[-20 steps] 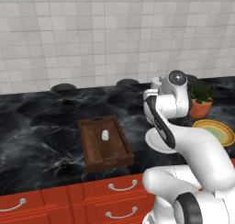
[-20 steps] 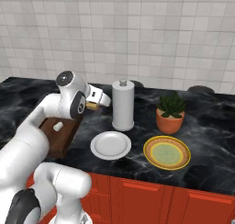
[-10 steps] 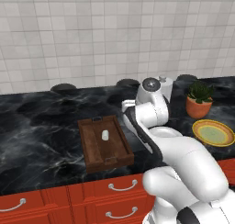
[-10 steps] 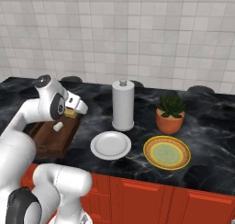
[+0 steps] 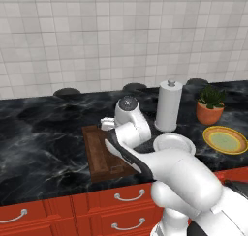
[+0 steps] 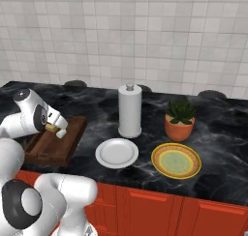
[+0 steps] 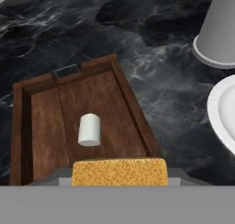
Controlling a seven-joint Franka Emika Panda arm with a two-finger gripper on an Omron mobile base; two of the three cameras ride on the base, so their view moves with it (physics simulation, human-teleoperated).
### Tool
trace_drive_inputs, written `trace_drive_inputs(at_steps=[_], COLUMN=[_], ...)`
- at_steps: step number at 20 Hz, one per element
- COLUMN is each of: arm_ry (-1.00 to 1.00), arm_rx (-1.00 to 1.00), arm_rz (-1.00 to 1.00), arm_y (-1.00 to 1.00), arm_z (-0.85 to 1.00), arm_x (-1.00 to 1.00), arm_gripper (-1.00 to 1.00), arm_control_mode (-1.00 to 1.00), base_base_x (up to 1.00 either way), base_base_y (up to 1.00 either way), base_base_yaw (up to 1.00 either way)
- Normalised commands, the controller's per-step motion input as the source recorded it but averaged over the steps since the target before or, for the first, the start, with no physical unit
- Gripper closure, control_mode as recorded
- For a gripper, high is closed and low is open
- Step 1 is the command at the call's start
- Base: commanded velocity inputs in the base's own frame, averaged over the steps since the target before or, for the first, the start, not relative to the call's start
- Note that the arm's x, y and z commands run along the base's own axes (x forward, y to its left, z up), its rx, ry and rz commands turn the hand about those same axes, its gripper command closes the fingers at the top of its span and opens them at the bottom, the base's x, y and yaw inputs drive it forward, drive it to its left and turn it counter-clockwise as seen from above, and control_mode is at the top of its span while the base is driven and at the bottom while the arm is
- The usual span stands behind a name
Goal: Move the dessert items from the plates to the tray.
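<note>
The gripper (image 6: 59, 129) was clamped on a grainy tan-brown block (image 7: 119, 171), bottom centre of the hand view, hovering over the dark wooden tray (image 7: 43, 113). A smooth white marshmallow cylinder (image 7: 89, 129) lay on the tray's plank floor, mid-frame. In the right base view the plain white plate (image 6: 116, 153) sat lower centre and the yellow orange-rimmed plate (image 6: 176, 160) right of it, both on the glossy black marble counter (image 6: 223, 133)

White arm reaching left, elbow bent; gripper (image 6: 59, 129) clamped, fingers pointing down
</note>
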Motion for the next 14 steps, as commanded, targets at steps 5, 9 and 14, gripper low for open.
trace_drive_inputs(at_steps=[5, 9, 14], arm_ry=[0.02, 0.0, 0.02], arm_rx=[0.08, 0.0, -0.06], arm_rz=[-0.01, 0.0, 0.0], arm_y=[0.86, 0.03, 0.08], arm_z=[-0.3, 0.0, -0.24], arm_x=[-0.05, 0.0, -0.08], arm_gripper=[1.0, 1.0, 1.0], arm_control_mode=[-1.0, -1.0, -1.0], base_base_x=[0.0, 0.0, 0.0], base_base_y=[0.0, 0.0, 0.0], base_base_yaw=[0.0, 0.0, 0.0])
